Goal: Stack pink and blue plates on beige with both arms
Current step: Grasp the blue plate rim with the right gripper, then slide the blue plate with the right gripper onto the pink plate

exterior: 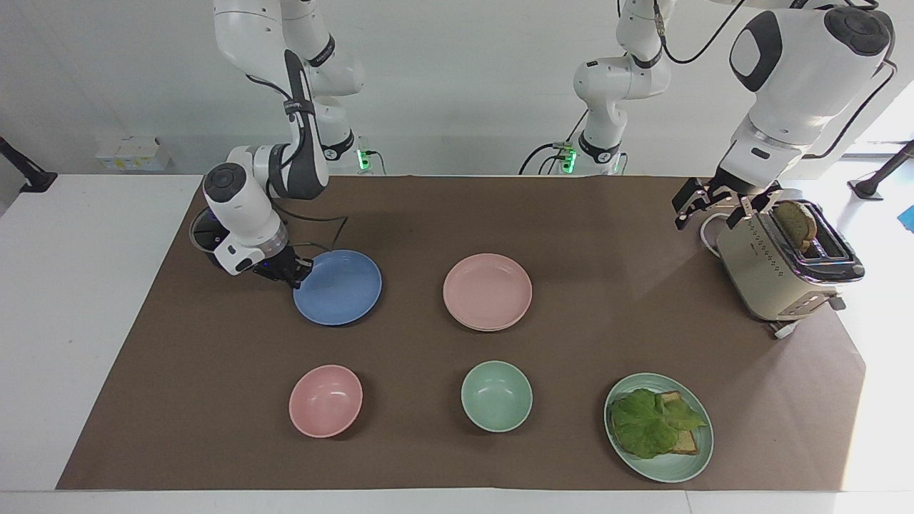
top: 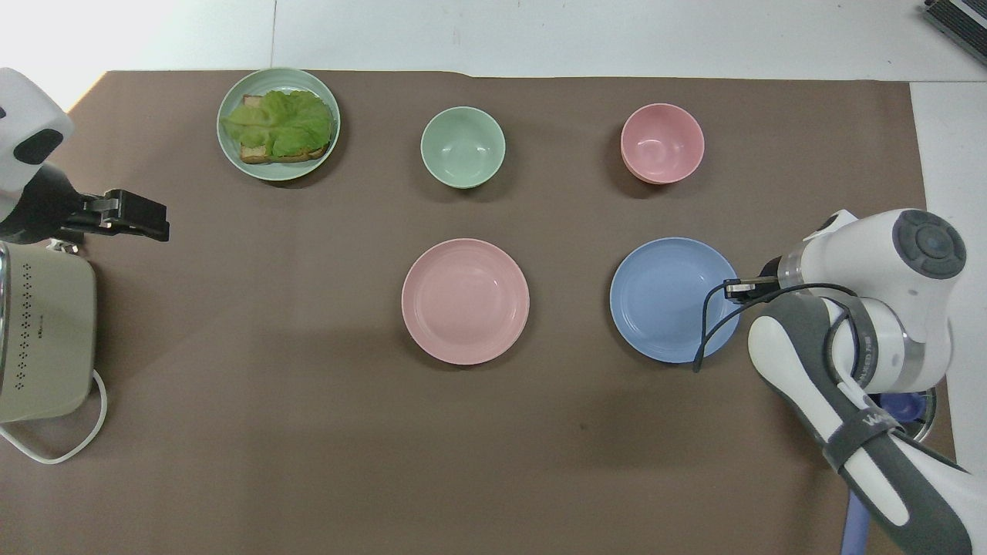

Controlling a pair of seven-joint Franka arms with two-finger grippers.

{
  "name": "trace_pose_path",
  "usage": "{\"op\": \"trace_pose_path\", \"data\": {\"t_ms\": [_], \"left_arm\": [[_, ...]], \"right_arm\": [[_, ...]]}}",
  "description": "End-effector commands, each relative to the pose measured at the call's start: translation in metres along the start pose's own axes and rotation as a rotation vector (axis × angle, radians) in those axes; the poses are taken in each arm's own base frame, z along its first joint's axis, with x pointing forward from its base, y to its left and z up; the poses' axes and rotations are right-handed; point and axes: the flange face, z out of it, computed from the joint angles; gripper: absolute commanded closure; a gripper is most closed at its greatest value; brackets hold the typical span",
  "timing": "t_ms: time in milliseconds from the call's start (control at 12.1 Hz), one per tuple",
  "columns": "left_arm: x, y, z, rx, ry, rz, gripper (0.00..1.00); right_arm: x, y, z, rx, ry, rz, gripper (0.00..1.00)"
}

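Observation:
The blue plate (exterior: 343,289) (top: 663,301) is toward the right arm's end of the brown mat. My right gripper (exterior: 295,272) (top: 739,289) is shut on the rim of that plate, on the side facing the mat's end. The gripped edge looks slightly raised. The pink plate (exterior: 488,291) (top: 465,301) lies flat at the middle of the mat, untouched. The beige plate is hidden or out of view. My left gripper (exterior: 696,202) (top: 139,218) hangs open and empty in the air beside the toaster, and that arm waits.
A cream toaster (exterior: 767,275) (top: 38,339) with toast stands at the left arm's end. Farther from the robots are a pink bowl (exterior: 325,400) (top: 662,142), a green bowl (exterior: 496,395) (top: 463,146) and a mint plate (exterior: 696,464) (top: 231,158) holding a lettuce sandwich. A dark pot (exterior: 202,235) sits by the right arm.

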Motion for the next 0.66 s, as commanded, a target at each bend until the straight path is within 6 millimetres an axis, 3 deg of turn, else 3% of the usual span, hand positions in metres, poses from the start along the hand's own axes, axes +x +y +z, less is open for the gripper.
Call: {"op": "trace_pose_path", "data": {"t_ms": [0, 329, 576], "left_arm": [[-0.003, -0.004, -0.002, 0.017, -0.008, -0.002, 0.0], [-0.003, -0.004, -0.002, 0.017, -0.008, 0.0, 0.0], [-0.003, -0.004, -0.002, 0.017, -0.008, 0.0, 0.0]], "right_arm": [[0.017, -0.027, -0.048, 0.03, 0.018, -0.03, 1.0], [0.026, -0.103, -0.069, 0.059, 0.07, 0.066, 1.0], [0.016, -0.154, -0.07, 0.098, 0.073, 0.124, 1.0]]}}
